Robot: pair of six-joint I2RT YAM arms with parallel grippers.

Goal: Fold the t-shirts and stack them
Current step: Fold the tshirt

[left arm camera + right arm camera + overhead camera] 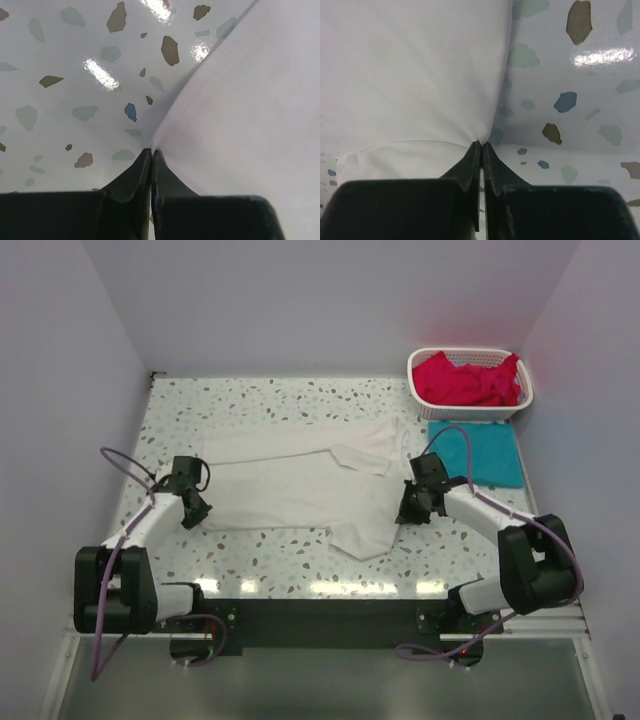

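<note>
Across the middle of the table (pixel 250 405) the white t-shirt (pixel 290 490) lies with its far side already folded in over the middle, hem toward the left arm and sleeves toward the right. At the hem's near corner the left pincer (pixel 151 153) is closed tight, with the white fabric nipped between its tips low against the table. At the opposite end the right pincer (pixel 482 146) is likewise closed on a pinch of the same cloth. The teal t-shirt (pixel 478 454) lies folded flat just beyond the right arm, and the red-pink t-shirts (pixel 465 380) are heaped in the basket (pixel 470 412) at the far right corner. I judge this to be the start of a fold: 2 points are gripped, but nothing is lifted yet. The next move calls for the 2 arms to rise together and carry the near side over the far side evenly, keeping the cloth taut so it neither drags nor bunches.
</note>
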